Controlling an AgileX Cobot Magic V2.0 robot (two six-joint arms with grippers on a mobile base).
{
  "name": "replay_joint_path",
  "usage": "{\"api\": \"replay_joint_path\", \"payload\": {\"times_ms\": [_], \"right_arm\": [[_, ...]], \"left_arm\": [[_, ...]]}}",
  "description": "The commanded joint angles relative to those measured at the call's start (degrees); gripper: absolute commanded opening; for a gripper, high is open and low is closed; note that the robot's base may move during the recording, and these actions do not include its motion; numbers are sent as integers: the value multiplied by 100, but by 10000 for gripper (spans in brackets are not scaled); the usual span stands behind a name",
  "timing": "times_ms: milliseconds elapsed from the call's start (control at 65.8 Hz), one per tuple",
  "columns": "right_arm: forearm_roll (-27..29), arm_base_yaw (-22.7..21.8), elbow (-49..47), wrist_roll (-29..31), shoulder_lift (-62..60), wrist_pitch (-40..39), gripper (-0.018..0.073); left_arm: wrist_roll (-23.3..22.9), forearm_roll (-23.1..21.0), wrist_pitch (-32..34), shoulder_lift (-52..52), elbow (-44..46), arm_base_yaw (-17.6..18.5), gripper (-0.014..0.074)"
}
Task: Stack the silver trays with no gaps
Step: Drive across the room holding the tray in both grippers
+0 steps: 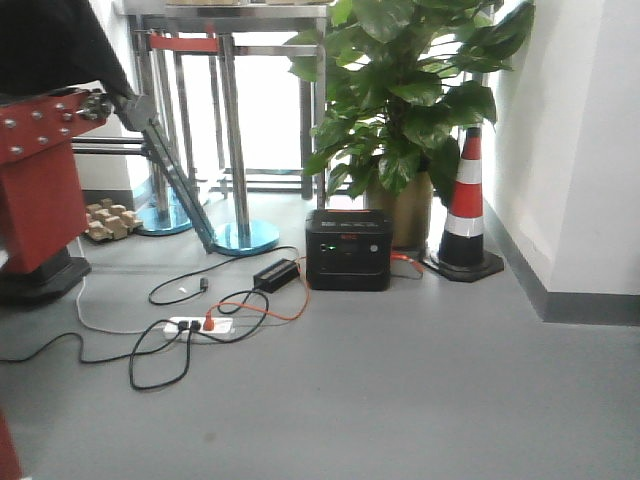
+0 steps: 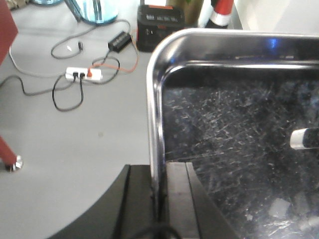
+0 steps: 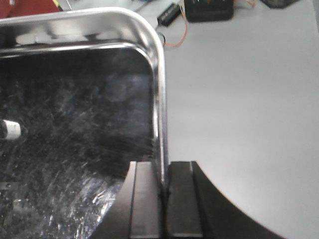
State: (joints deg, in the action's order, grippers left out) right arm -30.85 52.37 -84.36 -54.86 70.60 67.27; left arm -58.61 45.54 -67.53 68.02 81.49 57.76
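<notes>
One silver tray [image 2: 153,94] with a scratched bottom fills the left wrist view, held over the grey floor. My left gripper [image 2: 158,199] is shut on its left rim, one finger outside and one inside the wall. In the right wrist view the same kind of silver tray [image 3: 158,69] shows its right rim, and my right gripper [image 3: 164,199] is shut on that rim. A small white cylindrical shape [image 2: 304,138] shows on the tray bottom; I cannot tell whether it is a reflection. The front view shows no tray and no gripper.
Ahead on the floor stand a black power station [image 1: 348,250], a power strip with loose cables [image 1: 200,325], an orange-white cone [image 1: 465,205] and a potted plant [image 1: 410,90]. A red machine [image 1: 40,170] is at the left. Steel table legs [image 1: 235,150] stand behind it.
</notes>
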Motion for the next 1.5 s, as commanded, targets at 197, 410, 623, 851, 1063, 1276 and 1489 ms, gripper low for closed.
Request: {"api": "replay_joint_path", "payload": {"times_ms": [197, 410, 623, 851, 1063, 1276, 1489], "right_arm": [[-2, 23, -73, -4, 4, -647, -77], [-2, 23, -73, -4, 4, -647, -77], [-2, 23, -73, -4, 4, -647, -77], [-2, 23, -73, -4, 4, -647, -77], [-2, 23, -73, -4, 4, -647, -77], [-2, 23, -73, -4, 4, -647, -77], [-2, 23, -73, -4, 4, -647, -77]], "left_arm": [[19, 220, 407, -8, 66, 46, -17], [19, 258, 407, -8, 66, 46, -17], [19, 258, 407, -8, 66, 46, -17], [19, 258, 407, -8, 66, 46, -17], [19, 258, 407, -8, 66, 46, -17], [19, 258, 407, -8, 66, 46, -17], [19, 258, 407, -8, 66, 46, -17]]}}
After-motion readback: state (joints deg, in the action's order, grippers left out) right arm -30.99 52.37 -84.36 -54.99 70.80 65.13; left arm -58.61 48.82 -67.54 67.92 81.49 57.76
